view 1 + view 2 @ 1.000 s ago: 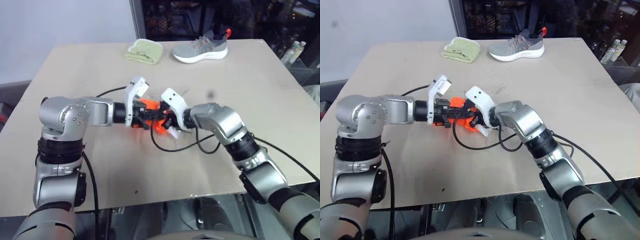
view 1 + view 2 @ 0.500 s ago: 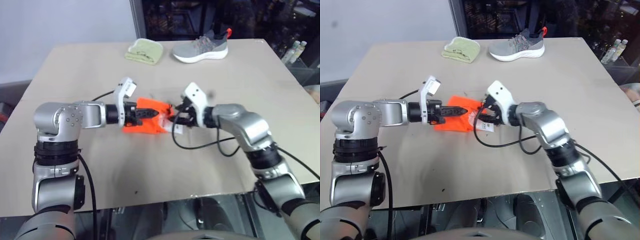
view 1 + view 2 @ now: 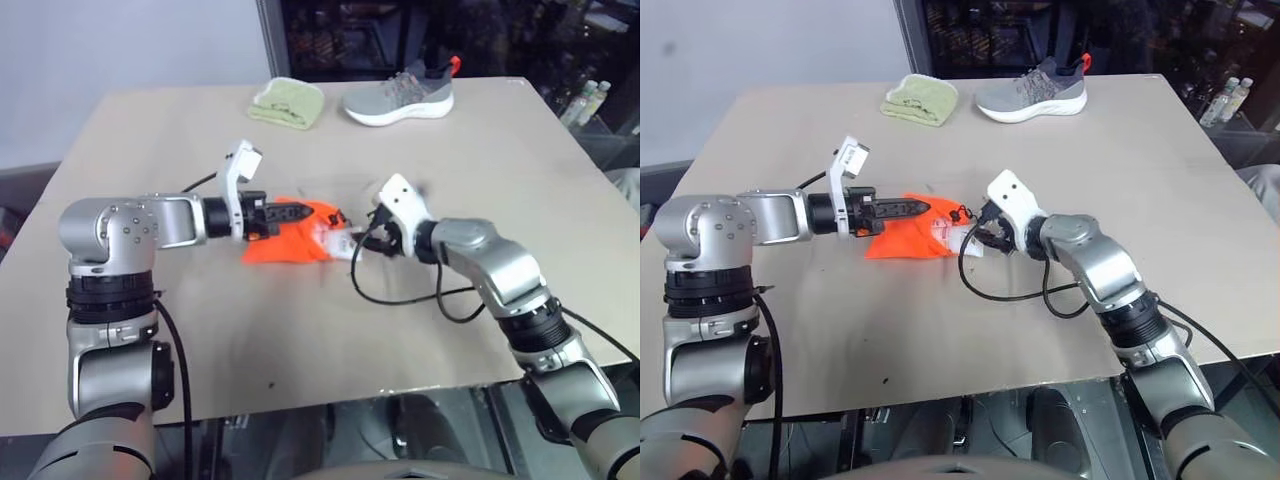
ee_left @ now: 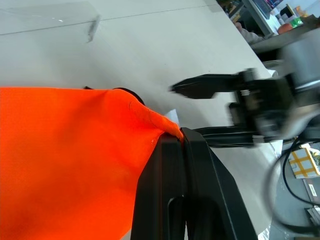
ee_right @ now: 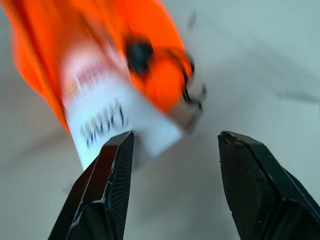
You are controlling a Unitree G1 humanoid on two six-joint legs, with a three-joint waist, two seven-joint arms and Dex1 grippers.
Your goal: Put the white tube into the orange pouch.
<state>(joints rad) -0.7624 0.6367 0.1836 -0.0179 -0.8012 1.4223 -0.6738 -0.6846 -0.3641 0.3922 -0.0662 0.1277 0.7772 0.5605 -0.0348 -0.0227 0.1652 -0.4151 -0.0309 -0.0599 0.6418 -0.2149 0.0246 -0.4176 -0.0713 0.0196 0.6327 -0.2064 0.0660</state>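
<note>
My left gripper (image 4: 182, 142) pinches the orange pouch's edge; my right gripper (image 5: 172, 150) stands spread, empty — the white tube (image 5: 117, 122) pokes half out and could slip free if the pouch tilts.

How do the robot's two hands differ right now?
The left hand is shut, pinching an edge of the orange pouch; the right hand is open and holds nothing. The left hand's fingers touch the fabric, while the right hand sits just clear of the white tube poking from the pouch. Both have two black fingers and point toward the pouch.
</note>
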